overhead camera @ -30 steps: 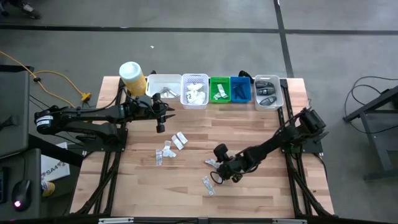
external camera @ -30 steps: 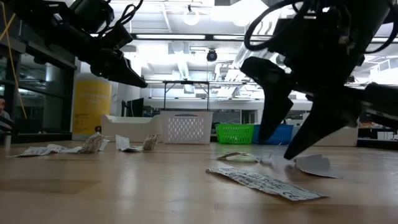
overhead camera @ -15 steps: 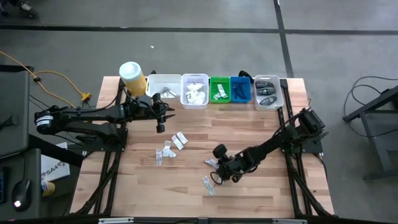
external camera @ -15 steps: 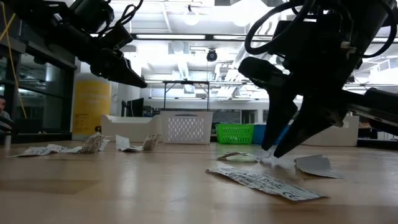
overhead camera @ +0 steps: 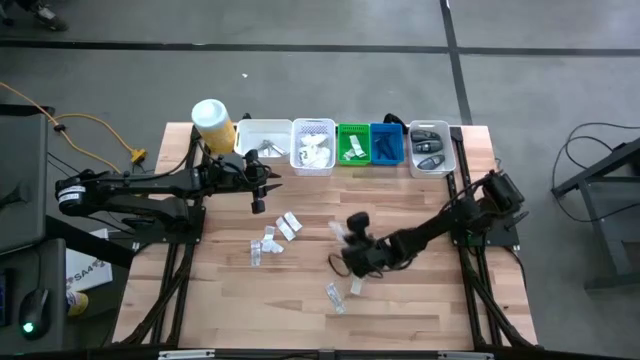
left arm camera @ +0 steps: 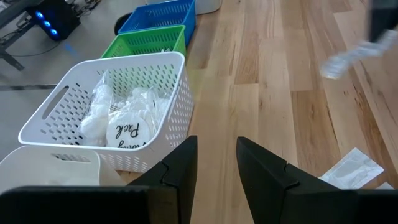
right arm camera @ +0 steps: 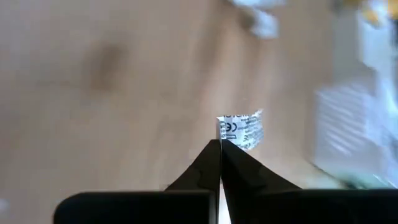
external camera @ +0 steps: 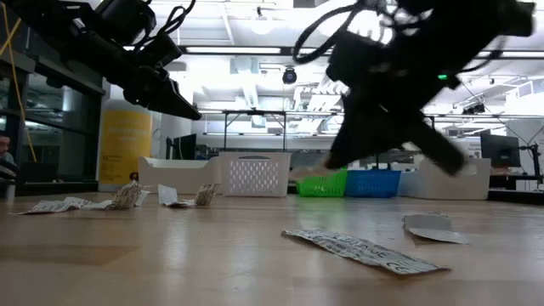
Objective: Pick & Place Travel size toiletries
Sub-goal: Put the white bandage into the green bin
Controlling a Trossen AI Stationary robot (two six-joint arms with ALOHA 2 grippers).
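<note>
- Sachets (overhead camera: 274, 237) lie scattered on the wooden counter (overhead camera: 420, 310), left of centre.
- The left gripper (overhead camera: 258, 206) hovers just in front of the white basket (overhead camera: 313, 148), its fingers (left arm camera: 180, 168) slightly parted and holding nothing.
- Two more sachets lie flat nearer the front edge.
- The right gripper (overhead camera: 349, 232), raised above mid-counter, pinches a small printed sachet (right arm camera: 241, 130) between fingertips pressed together.

Floor (overhead camera: 330, 90): grey, with dark seams.
Ceiling (external camera: 255, 64): exposed ducts, bright lamps.
Table (overhead camera: 420, 315): pale wood planks.
</note>
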